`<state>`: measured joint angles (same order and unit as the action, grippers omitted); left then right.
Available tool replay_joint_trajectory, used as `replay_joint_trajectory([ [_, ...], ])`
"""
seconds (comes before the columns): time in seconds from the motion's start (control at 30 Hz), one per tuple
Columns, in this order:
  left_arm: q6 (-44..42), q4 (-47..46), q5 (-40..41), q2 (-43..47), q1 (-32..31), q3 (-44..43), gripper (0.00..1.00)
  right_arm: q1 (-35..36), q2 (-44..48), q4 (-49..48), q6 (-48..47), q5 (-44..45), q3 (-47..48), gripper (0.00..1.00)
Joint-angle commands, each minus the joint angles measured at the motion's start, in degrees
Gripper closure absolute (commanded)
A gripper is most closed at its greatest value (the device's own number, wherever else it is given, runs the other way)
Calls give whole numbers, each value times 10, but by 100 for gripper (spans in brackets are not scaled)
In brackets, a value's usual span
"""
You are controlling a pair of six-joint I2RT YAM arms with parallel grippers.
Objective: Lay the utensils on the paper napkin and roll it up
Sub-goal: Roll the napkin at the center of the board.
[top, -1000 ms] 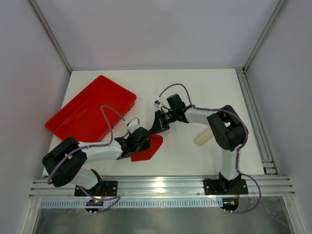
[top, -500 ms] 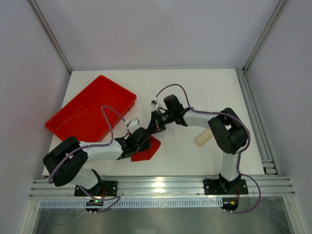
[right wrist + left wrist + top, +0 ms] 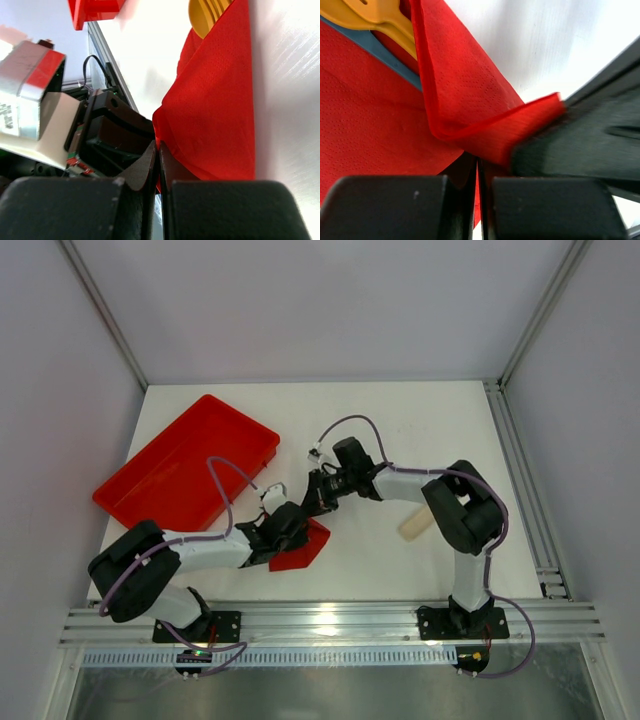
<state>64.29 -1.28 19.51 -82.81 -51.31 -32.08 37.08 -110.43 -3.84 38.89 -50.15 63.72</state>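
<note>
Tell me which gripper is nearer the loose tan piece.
Right. The right gripper, shut on the napkin, stands apart from the tan piece; the left gripper lies farther, beyond it.

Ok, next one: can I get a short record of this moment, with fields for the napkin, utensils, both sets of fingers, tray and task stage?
napkin: red paper napkin on the table, one edge lifted and folded over
utensil: yellow-tan utensil, partly under the fold
left gripper: fingers shut on the napkin
right gripper: fingers shut on the napkin's fold, right beside the left
tray: red tray, upper left
loose item: pale tan piece, likely a utensil, right of the napkin
stage: first fold made, roll not complete
</note>
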Motion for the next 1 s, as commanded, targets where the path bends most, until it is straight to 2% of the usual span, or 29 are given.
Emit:
replay_joint_trajectory([
  [0.0, -3, -17, 16, 5, 0, 3, 100, 17, -6, -10, -10, 3, -2, 93],
  [0.83, -7, -5, 22, 16, 0, 5, 100, 26, -29, -5, -43, 9, -17, 89],
  [0.9, -10, -4, 21, 17, 0, 4, 100, 26, -30, -3, -46, 8, -18, 85],
  [0.97, -10, -3, 22, 16, 0, 4, 100, 28, -29, -2, -50, 5, -19, 74],
])
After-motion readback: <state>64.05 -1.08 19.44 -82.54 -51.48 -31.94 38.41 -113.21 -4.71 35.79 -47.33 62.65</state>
